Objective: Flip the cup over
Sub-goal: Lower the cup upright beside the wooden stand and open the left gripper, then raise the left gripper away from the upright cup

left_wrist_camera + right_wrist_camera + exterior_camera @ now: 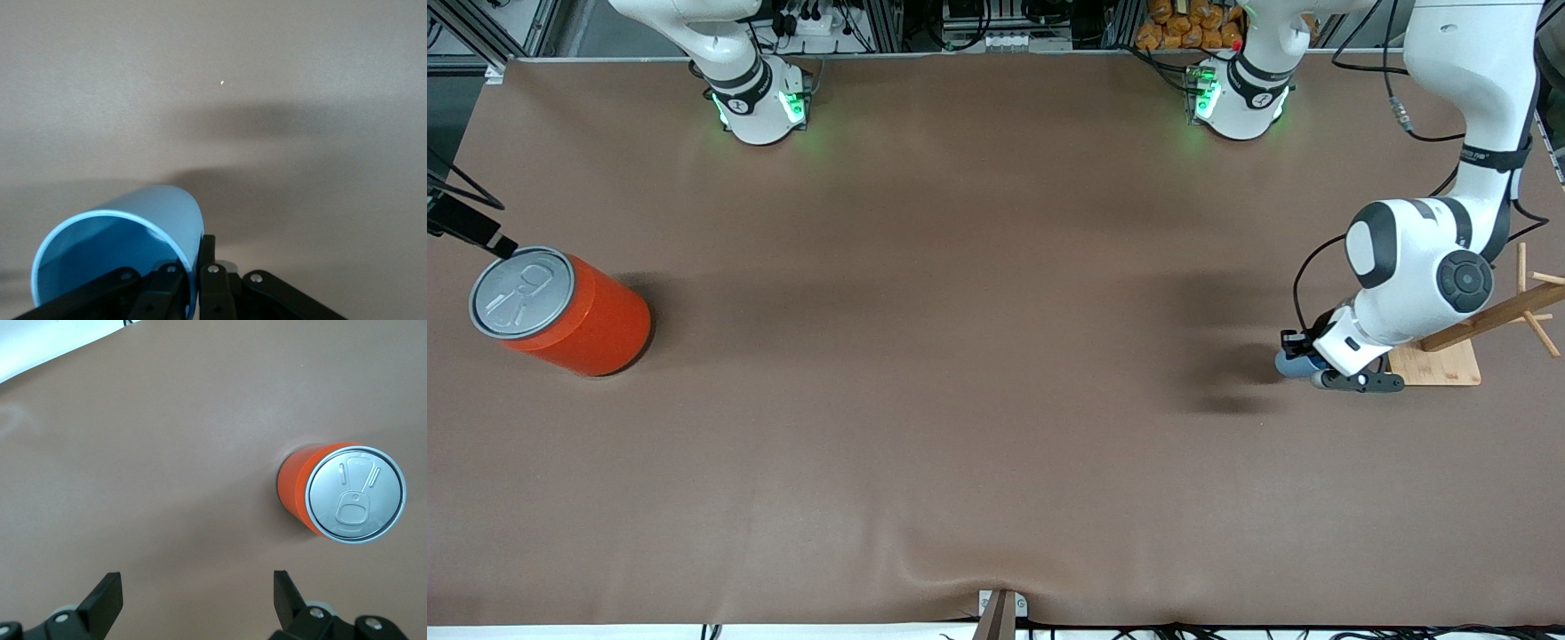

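Observation:
The light blue cup (143, 223) is in my left gripper (197, 252), which is shut on its rim wall, one finger inside and one outside. The cup is upright with its darker blue inside showing, held just over the table at the left arm's end. In the front view the cup (1288, 363) peeks out from under the left gripper (1298, 357), beside a wooden stand. My right gripper (197, 587) is open and empty, high over the table beside the orange can (297, 490).
The orange can (583, 324) with a grey pull-tab lid stands at the right arm's end of the table. A wooden stand with pegs on a square base (1440, 366) stands next to the left gripper. The brown table cover (978, 373) spreads between them.

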Robot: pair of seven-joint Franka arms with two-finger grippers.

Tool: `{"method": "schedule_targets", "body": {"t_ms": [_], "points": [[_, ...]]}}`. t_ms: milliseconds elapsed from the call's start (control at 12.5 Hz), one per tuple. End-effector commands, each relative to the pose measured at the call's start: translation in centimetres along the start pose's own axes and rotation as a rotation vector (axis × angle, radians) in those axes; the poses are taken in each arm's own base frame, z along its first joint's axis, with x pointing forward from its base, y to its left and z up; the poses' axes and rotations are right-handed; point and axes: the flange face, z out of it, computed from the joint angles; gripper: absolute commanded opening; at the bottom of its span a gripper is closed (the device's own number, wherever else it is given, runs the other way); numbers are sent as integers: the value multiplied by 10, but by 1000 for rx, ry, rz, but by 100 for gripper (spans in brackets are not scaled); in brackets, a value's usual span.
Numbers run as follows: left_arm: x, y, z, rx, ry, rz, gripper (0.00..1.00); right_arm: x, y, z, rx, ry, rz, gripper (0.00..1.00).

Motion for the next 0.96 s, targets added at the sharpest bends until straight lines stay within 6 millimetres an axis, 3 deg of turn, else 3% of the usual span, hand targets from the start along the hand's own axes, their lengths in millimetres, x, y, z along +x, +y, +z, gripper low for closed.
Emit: {"method": "schedule_targets", "body": {"t_ms": [0, 80, 241, 401, 642, 883], "points": [[1, 7, 7, 20, 6, 3, 71, -20, 9, -1, -2, 37, 0, 100], [3, 7, 3, 21, 8, 2, 100, -25, 10, 1, 2, 44, -1, 100], [15, 12, -36, 14, 12, 6, 100, -22, 15, 1, 0, 40, 5, 100], [24, 13, -117, -3, -48, 8, 100, -19, 14, -8, -38, 65, -16, 100], [-6, 36, -235, 8, 7, -95, 100, -21, 17, -5, -61, 44, -65, 100], [-42, 54, -313, 86, 33, -58, 100, -20, 21, -4, -66, 36, -174, 100]]}}
